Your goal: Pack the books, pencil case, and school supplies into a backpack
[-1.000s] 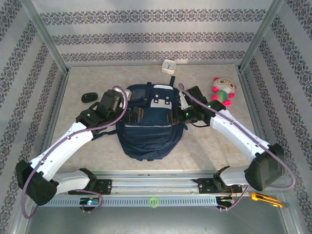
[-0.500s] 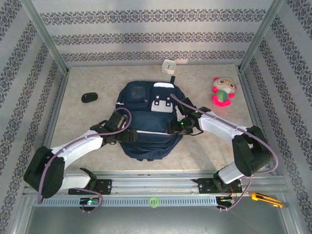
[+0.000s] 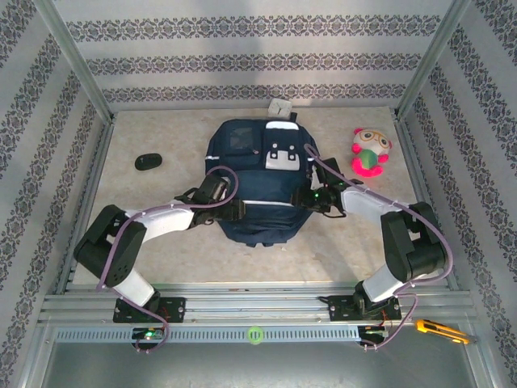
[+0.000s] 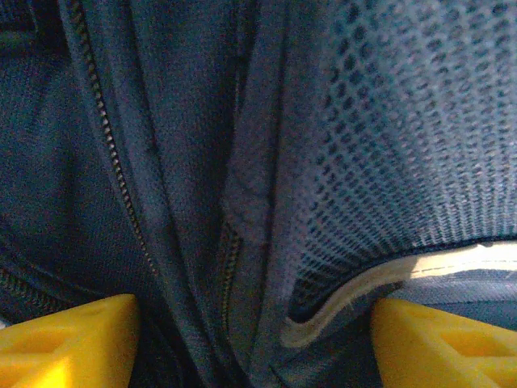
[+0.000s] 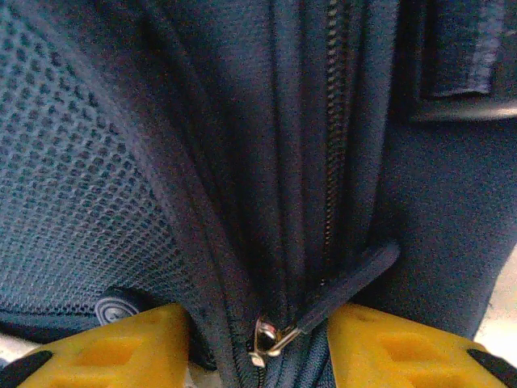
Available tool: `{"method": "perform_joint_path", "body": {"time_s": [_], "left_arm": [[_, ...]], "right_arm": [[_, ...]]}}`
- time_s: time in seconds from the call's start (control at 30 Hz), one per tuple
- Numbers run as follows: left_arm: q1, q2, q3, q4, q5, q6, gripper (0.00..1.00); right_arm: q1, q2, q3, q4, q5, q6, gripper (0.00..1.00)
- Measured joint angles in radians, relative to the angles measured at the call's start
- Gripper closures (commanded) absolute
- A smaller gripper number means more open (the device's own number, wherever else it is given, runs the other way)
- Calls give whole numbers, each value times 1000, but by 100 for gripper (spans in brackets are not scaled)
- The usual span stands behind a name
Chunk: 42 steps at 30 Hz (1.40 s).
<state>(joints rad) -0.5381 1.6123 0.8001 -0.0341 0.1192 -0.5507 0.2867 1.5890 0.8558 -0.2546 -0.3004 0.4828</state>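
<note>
Lying flat, the backpack (image 3: 258, 222) shows a grey patch (image 3: 282, 156), markings illegible.

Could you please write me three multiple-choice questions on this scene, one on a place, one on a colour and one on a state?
1. Where is the plush toy?
A. on the table, right of the backpack
B. on top of the backpack
C. by the near rail

2. What colour is the backpack?
A. red
B. navy blue
C. yellow

3. How is the backpack placed?
A. hanging from the frame
B. standing upright
C. lying flat on the table

Answers:
1 A: the top view shows it on the table, apart from the backpack's right side.
2 B: its fabric looks navy in every view.
3 C: from above, its front pockets face up.
</note>
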Motion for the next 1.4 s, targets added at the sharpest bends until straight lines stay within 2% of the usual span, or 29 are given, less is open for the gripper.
{"method": "perform_joint_path", "body": {"time_s": [0.23,0.4,0.5,0.63,0.67,0.7,0.87,1.0,1.13,1.27,1.4], "left_arm": [[-5,101,104,50,-23,8,23],[-5,100,143,42,-55,40,17],[-4,51,158,-6,-98,74,13],[13,-130,173,-62,-188,159,3],[23,-190,173,-67,-217,185,0],[31,-251,173,-68,-249,214,0],[48,-527,98,5,-423,384,1],[49,-672,-119,181,-554,521,0],[49,-714,-406,428,-658,651,0],[60,-682,-545,579,-706,727,1],[108,-552,-594,769,-706,760,1]], "right_arm": [[-105,79,68,23,-39,-59,50],[-124,79,81,18,-56,-71,48],[-126,28,85,-29,-56,-76,47],[-130,-140,135,-147,-14,-109,43],[-132,-194,158,-167,-2,-122,26],[-135,-237,174,-180,11,-134,2],[-161,-481,206,-179,110,-193,2],[-184,-640,89,-86,219,-255,2],[-235,-753,-133,60,280,-306,2],[-274,-772,-344,242,287,-353,2],[-285,-703,-485,409,296,-386,2]]}}
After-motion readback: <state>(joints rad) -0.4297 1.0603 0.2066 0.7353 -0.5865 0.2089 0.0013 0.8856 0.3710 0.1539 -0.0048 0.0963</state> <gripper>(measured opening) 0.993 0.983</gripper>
